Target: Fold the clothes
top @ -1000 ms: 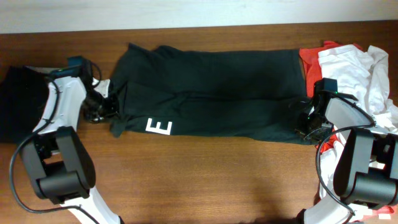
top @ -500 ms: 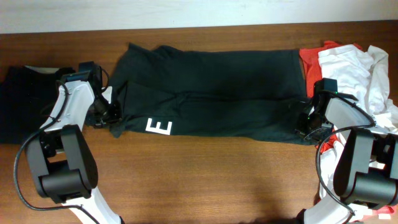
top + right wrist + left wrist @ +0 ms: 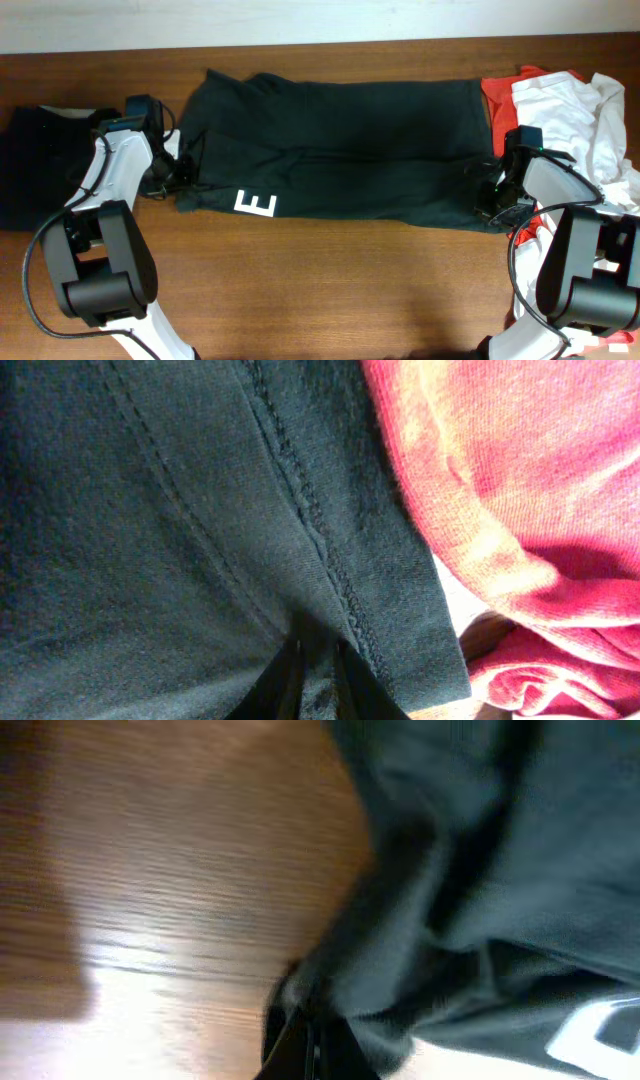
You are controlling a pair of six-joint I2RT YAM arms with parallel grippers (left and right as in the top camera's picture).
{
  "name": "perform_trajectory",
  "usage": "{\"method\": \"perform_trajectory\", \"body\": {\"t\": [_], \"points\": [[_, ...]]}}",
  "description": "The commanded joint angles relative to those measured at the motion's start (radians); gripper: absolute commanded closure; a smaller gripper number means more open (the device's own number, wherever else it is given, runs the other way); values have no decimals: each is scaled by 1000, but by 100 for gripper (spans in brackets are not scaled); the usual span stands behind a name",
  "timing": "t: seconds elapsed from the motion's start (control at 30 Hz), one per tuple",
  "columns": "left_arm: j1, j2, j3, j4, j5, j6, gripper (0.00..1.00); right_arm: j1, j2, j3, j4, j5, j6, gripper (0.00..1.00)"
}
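Observation:
The large black T-shirt [image 3: 340,150] lies folded lengthwise across the table, a white letter E [image 3: 255,205] near its front left. My left gripper [image 3: 180,178] is shut on the shirt's left end; in the left wrist view its jaws [image 3: 312,1045] pinch a bunched fold of the black cloth [image 3: 480,870]. My right gripper [image 3: 493,203] is slightly open at the shirt's right hem; the right wrist view shows the stitched hem [image 3: 310,530] between its jaws [image 3: 318,680]. Red [image 3: 500,95] and white [image 3: 565,115] shirts are piled at the right. Another black garment [image 3: 35,165] lies at the far left.
The red shirt [image 3: 500,510] sits right beside the black hem in the right wrist view. Bare wooden table [image 3: 330,290] runs along the front. A white wall edge [image 3: 300,20] borders the back of the table.
My left gripper has moved slightly down and closed on the shirt's left end. The right arm has stayed put.

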Motion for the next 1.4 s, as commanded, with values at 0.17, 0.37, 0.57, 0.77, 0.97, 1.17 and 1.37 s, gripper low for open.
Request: {"method": "perform_trajectory", "body": {"t": [0.17,0.37,0.57,0.77,0.97,1.17,1.37], "points": [[31,-11,-4,-71,-231,-113,100,-2,30,-43,-17,20,5,85],[37,-11,-4,-314,-227,-205,100,-2,30,-43,-97,-2,5,88],[74,-12,-4,-497,-249,-317,100,-2,30,-43,-242,-8,10,92],[82,-12,-4,-566,-248,-327,100,-2,25,-33,-264,-63,9,91],[80,-13,67,-561,-221,-325,93,-2,-33,129,-334,-76,8,71],[24,-18,322,-507,-140,-232,74,-2,-53,378,-446,-77,-13,36],[-63,-5,398,-156,124,-14,46,-1,-53,412,-456,-90,-23,32]]}}
